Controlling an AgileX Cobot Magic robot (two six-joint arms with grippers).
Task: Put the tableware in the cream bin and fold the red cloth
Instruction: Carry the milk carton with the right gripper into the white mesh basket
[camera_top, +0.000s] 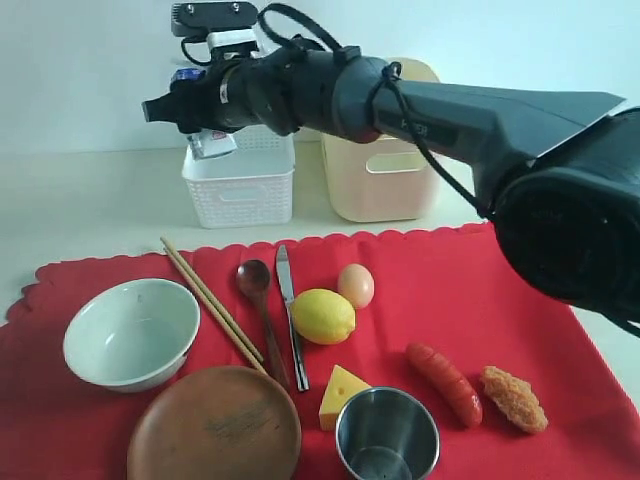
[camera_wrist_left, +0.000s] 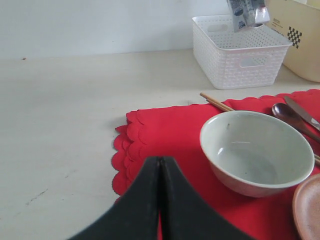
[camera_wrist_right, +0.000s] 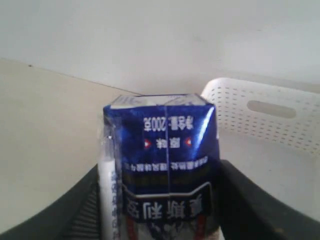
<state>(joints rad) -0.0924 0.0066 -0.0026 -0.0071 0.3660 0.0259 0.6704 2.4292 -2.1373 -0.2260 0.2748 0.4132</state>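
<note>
1. left pincer (camera_wrist_left: 160, 162): black fingers pressed together, nothing between them; poised over the scalloped border of the red cloth (camera_wrist_left: 165, 130).
2. bowl (camera_top: 131, 332): pale green-white, upright, empty; on the cloth just ahead of the left pincer.
3. plate (camera_top: 214, 425): round, brown wood; on the cloth, just beside the bowl, far below the right pincer.
4. right pincer (camera_top: 185, 108): reaches across to the left side, closed around a blue carton (camera_wrist_right: 165, 165) printed with white characters, a wrapped straw on its side.
5. chopsticks (camera_top: 210, 300): a pair lying side by side, slantwise on the cloth; below the right pincer.
6. white basket (camera_top: 240, 185): perforated, on the table (camera_top: 90, 200) behind the cloth; directly beneath the held carton.
7. spoon (camera_top: 258, 290): dark wood, bowl end pointing towards the basket; knife (camera_top: 290, 310) just beside it, roughly parallel.
8. lemon (camera_top: 322, 316), egg (camera_top: 356, 285), cheese wedge (camera_top: 342, 395): grouped mid-cloth, below and right of the right pincer.
9. cup (camera_top: 387, 435): steel, upright, near edge of the cloth; just beside the cheese wedge.
10. cream bin (camera_top: 380, 175): just beside the basket, behind the right arm; contents not visible.
11. sausage (camera_top: 444, 382), fried piece (camera_top: 514, 398): on the cloth, well right of the pincer.
12. red cloth: spread flat, unfolded, under all the tableware.
</note>
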